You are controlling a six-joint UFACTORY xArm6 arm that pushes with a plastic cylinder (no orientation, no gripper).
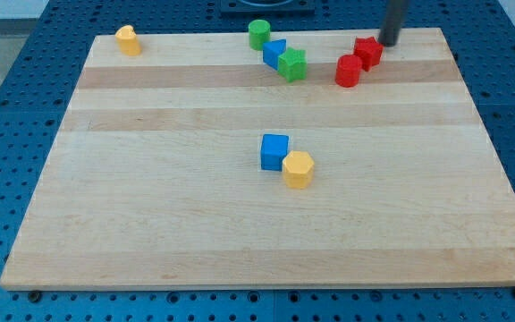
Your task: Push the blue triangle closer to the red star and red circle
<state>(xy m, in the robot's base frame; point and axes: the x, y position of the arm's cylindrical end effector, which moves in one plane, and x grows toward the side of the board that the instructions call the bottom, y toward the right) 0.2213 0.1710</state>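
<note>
**A:** What is lying nearest the view's bottom?

**B:** A pale wooden board is sitting on a blue pegboard bench (rows of small holes). Near the middle, a blue cube is touching a yellow block at its lower right.

**A:** And farther up?

**B:** The blue triangle is resting between a green cylinder and a green block, touching the latter. Toward the view's right, well apart, the red circle and red star are sitting together. A yellow block is sitting at the top left.

**A:** The rod?

**B:** My tip is standing just right of the red star. It is carrying no claw, so there is no opening to tell.
</note>
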